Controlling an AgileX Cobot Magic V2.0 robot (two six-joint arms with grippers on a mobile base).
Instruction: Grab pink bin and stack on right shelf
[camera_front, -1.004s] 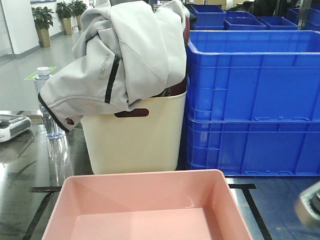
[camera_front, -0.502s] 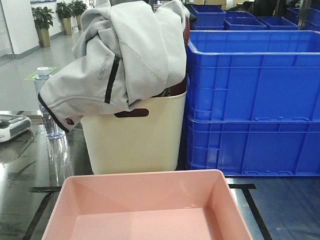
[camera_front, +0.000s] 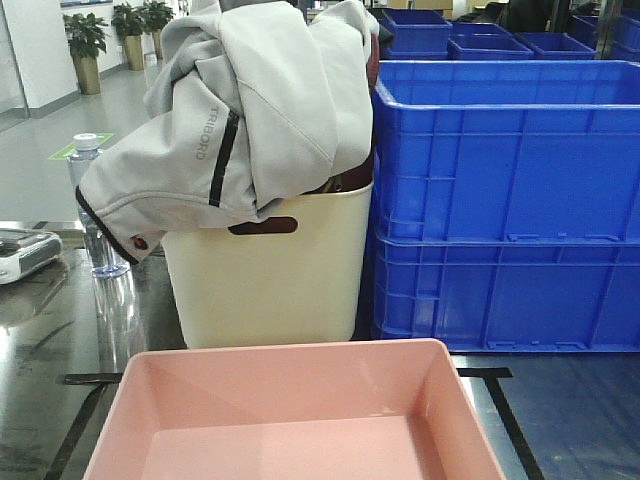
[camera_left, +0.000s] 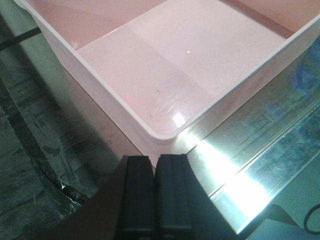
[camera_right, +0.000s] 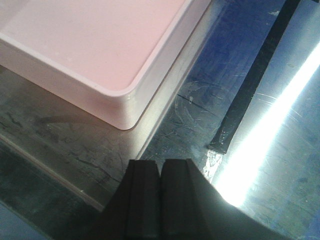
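the pink bin (camera_front: 290, 415) is sat empty on the shiny steel deck of the right shelf (camera_right: 200, 125), with a cream bin (camera_front: 270, 275) and stacked blue crates (camera_front: 505, 200) seen behind it in the front view. the left gripper (camera_left: 155, 165) is pinched fully together with nothing held, and the bin's near corner is found just ahead of its fingertips, not touched. same deal for the right gripper (camera_right: 160, 170): fingers pressed together and empty, the bin's rounded corner placed ahead and a bit left, a black tape line (camera_right: 255, 80) off to its right.
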